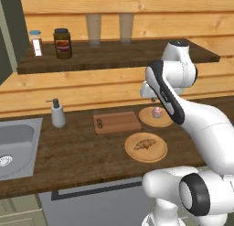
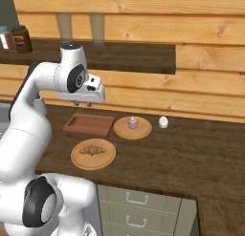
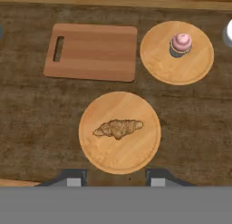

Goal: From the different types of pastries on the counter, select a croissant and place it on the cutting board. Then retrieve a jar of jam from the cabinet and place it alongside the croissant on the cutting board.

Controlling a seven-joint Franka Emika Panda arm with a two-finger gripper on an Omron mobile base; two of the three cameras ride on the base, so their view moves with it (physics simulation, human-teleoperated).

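A: Well, the gripper hangs high over the desk, open and empty, while the croissant lies on the nearer round plate, just in front of the bare cutting board.

B: So the jaws must stay parted while descending, or they would only press down on the pastry.

A: It is small and flaky; a hard squeeze could crush it. Drifting sideways risks the cupcake on the other plate.
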